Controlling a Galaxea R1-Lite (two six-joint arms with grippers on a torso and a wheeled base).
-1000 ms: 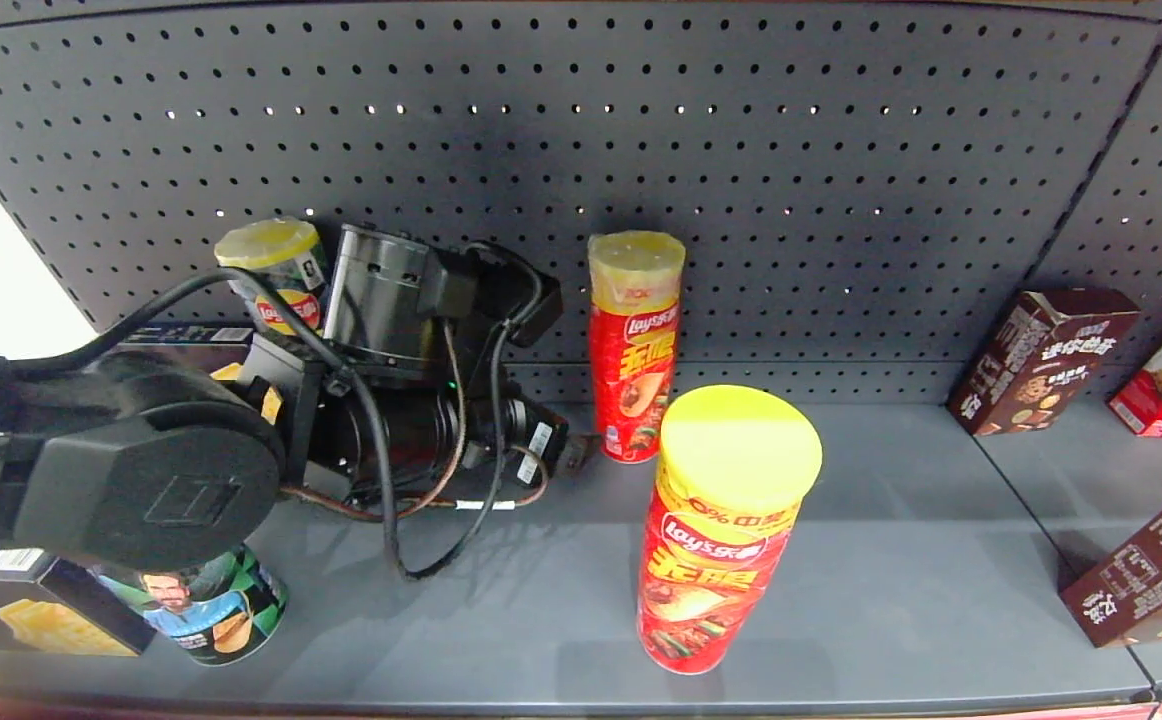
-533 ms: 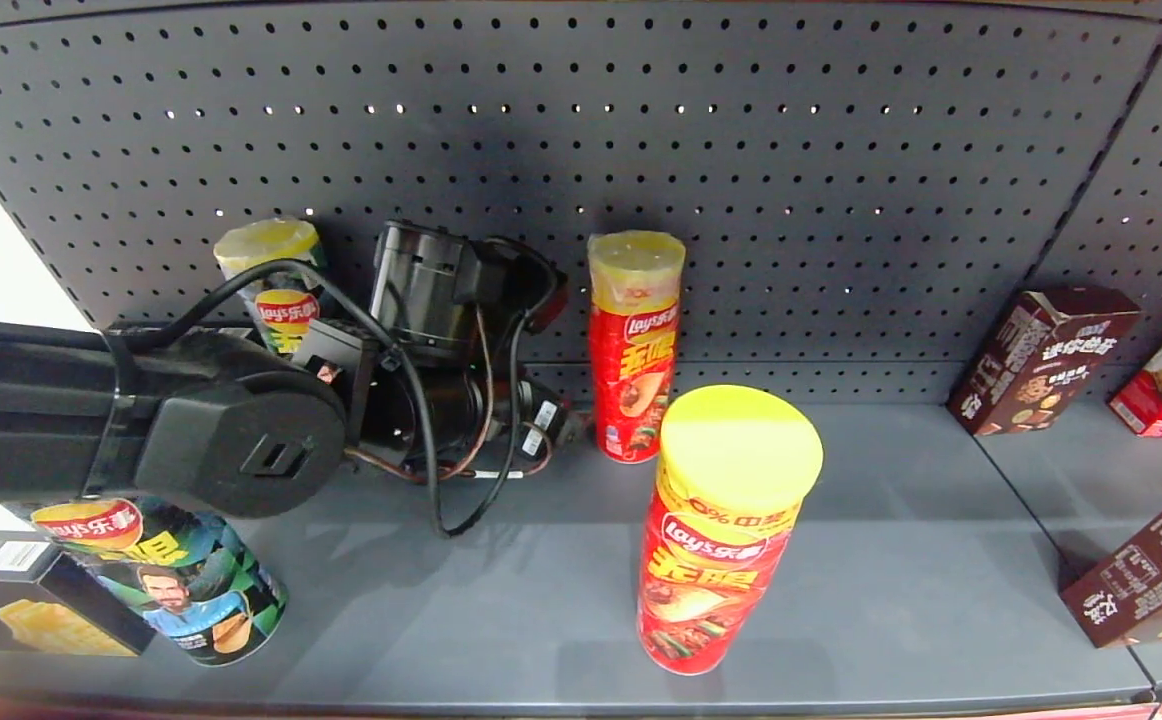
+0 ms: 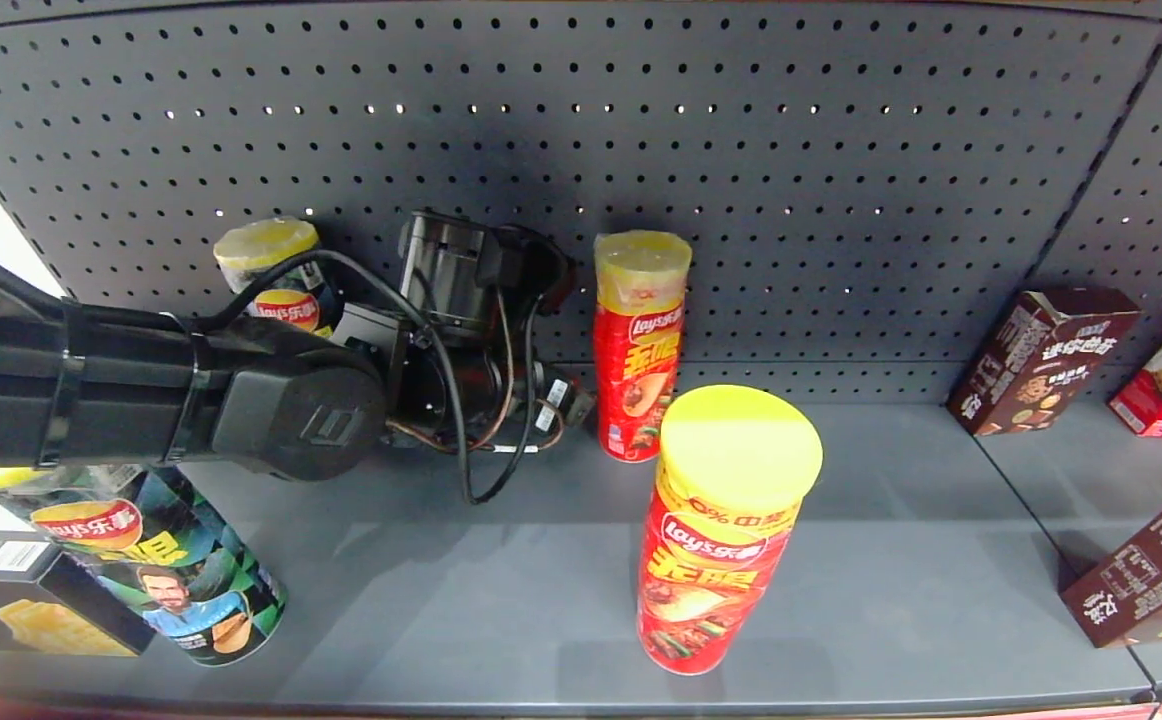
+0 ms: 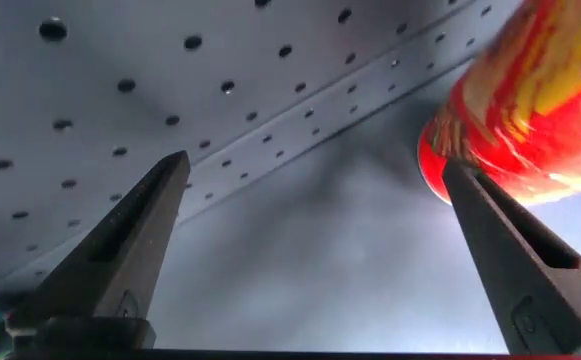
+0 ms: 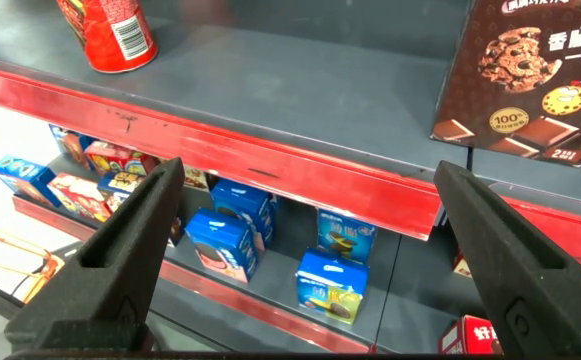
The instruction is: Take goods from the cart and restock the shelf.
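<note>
Two tall red chip cans with yellow lids stand on the grey shelf (image 3: pixel 901 570): one at the back by the pegboard (image 3: pixel 638 345), one nearer the front (image 3: pixel 726 525). My left arm (image 3: pixel 291 415) lies across the shelf from the left, its wrist just left of the back can. In the left wrist view my left gripper (image 4: pixel 317 165) is open with nothing between its fingers, and the back red can (image 4: pixel 530 110) sits right by one fingertip. My right gripper (image 5: pixel 310 170) is open and holds nothing, hanging in front of the shelf's red front edge (image 5: pixel 270 160).
A green chip can (image 3: pixel 176 580) and a black box (image 3: pixel 11 600) stand front left, with another yellow-lidded can (image 3: pixel 271 265) behind the arm. Brown cookie boxes (image 3: pixel 1036 360) (image 3: pixel 1141 570) sit at the right. Blue boxes (image 5: pixel 220 240) fill the lower shelf.
My left arm has stretched further right and back along the shelf, uncovering the green can. The back red can has shifted slightly to the right.
</note>
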